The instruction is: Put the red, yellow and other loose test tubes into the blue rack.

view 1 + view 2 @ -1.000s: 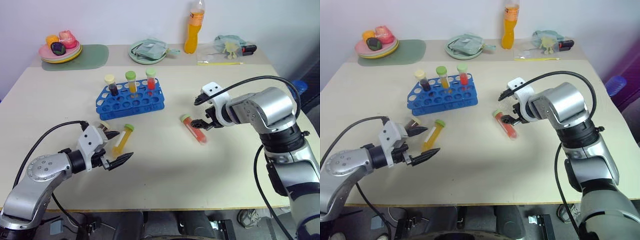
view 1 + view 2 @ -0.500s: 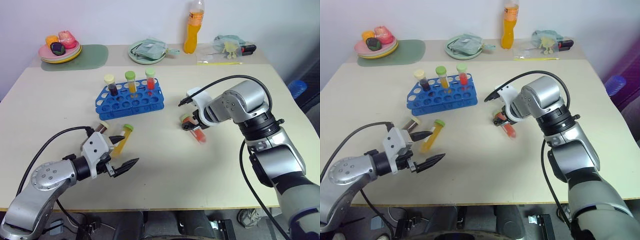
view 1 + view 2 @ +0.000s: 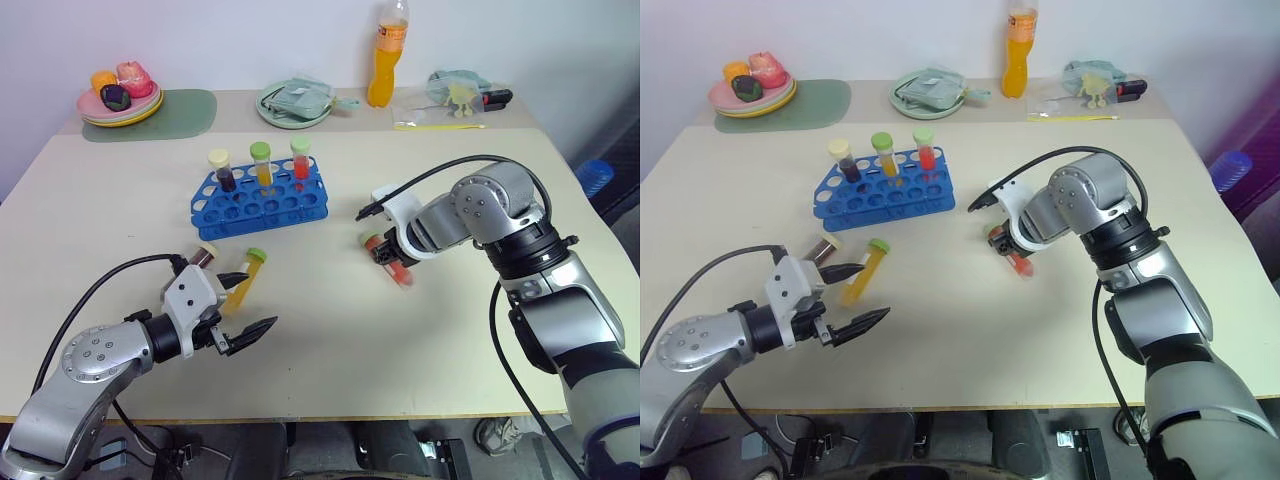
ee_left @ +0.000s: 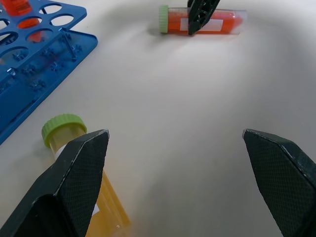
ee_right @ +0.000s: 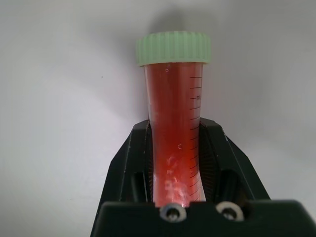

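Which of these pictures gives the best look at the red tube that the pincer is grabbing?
The right wrist view: the red tube sits between the right pincer fingers, green cap and scale marks plain. Both eye views show it small on the table, partly behind the pincer. The left wrist view shows it lying far off.

Likely a lab bench: blue rack (image 3: pixel 260 197) of capped test tubes (image 3: pixel 262 163) on a plain table (image 3: pixel 100 220).

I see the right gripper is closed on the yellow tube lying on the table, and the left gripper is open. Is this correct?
Not quite. The right gripper is closed on the red tube, not the yellow one, as the right wrist view shows. The yellow tube lies loose on the table beside the left gripper, which is indeed open.
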Controlling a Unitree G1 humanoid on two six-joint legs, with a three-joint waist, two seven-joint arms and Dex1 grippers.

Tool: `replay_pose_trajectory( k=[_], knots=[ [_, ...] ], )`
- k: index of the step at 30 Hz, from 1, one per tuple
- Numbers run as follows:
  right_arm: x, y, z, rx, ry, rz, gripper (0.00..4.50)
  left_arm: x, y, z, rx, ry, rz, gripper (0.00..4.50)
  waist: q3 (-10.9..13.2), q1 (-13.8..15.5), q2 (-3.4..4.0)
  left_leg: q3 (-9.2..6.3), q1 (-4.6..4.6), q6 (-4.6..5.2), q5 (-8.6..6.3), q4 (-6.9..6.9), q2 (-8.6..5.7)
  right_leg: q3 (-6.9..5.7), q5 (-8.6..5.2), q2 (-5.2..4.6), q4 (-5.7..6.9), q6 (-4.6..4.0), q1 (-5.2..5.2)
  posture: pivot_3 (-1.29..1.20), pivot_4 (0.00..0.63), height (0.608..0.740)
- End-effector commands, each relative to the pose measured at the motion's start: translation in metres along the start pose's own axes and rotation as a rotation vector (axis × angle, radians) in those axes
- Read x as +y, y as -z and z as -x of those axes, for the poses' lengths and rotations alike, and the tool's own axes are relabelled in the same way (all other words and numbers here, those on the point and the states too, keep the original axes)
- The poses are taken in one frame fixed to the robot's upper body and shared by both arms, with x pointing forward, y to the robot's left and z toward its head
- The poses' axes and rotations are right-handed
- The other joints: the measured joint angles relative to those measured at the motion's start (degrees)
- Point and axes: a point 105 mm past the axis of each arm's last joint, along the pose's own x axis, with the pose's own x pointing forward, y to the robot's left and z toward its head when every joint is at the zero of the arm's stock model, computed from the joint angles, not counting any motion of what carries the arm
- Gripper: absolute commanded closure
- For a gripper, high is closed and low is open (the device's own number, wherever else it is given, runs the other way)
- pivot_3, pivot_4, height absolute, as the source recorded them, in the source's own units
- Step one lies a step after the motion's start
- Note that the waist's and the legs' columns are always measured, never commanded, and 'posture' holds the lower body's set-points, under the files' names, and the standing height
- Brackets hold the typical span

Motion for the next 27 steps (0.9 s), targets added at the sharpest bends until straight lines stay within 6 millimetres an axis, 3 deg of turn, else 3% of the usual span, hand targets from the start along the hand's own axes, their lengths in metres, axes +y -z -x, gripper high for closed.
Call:
replay_pose_trajectory(
  k=[1,5,9,12,18,22,27],
  knots=[
    [0.011,-0.029,0.029,-0.179,-0.045,0.033,3.74,0.004,-0.008,0.004,-0.023,-0.032,-0.038,0.0,0.01,0.0,0.02,0.0,0.0,0.0,0.0,0.0,0.0,0.0,0.0,0.01,0.0,0.0,0.0,0.0,0.15,0.729],
    [0.047,-0.079,0.084,-0.694,-0.21,0.178,3.74,0.019,-0.001,0.016,-0.012,-0.141,-0.02,0.0,0.02,-0.22,0.03,0.0,-0.03,0.01,-0.01,-0.01,0.08,0.0,0.0,0.18,-0.02,0.01,-0.04,0.0,0.15,0.729],
    [0.073,-0.088,0.102,-0.959,-0.348,0.279,3.74,0.036,0.004,0.024,-0.029,-0.263,0.01,0.0,-0.03,0.07,-0.05,-0.02,-0.02,0.02,-0.01,0.0,0.14,-0.02,0.0,0.23,-0.04,0.01,0.0,0.0,0.15,0.729],
    [0.09,-0.094,0.09,-1.109,-0.438,0.242,3.74,0.049,0.003,0.025,-0.077,-0.348,0.036,0.0,-0.08,0.09,-0.12,-0.03,0.05,0.01,-0.01,0.08,0.14,-0.02,0.01,0.2,-0.02,0.02,0.13,0.0,0.15,0.729],
    [0.081,-0.123,0.036,-1.202,-0.317,0.057,3.74,0.071,0.003,0.029,-0.17,-0.504,0.063,0.0,-0.08,-0.03,-0.12,-0.03,0.1,-0.08,0.04,0.12,0.13,-0.02,0.04,0.22,0.11,-0.02,0.09,0.0,0.15,0.729],
    [0.081,-0.14,0.022,-1.272,-0.274,-0.006,3.74,0.078,0.0,0.036,-0.227,-0.57,0.075,0.0,-0.08,-0.08,-0.11,-0.02,0.05,-0.11,0.06,0.09,0.09,-0.01,0.04,0.2,0.11,-0.02,-0.02,0.0,0.15,0.729],
    [0.077,-0.149,0.012,-1.314,-0.228,-0.032,3.74,0.074,-0.002,0.038,-0.236,-0.567,0.077,0.0,-0.07,-0.43,-0.1,-0.03,0.05,-0.17,0.09,0.02,0.11,-0.01,0.04,0.21,0.12,-0.03,-0.06,0.0,0.15,0.729]
  ],
)
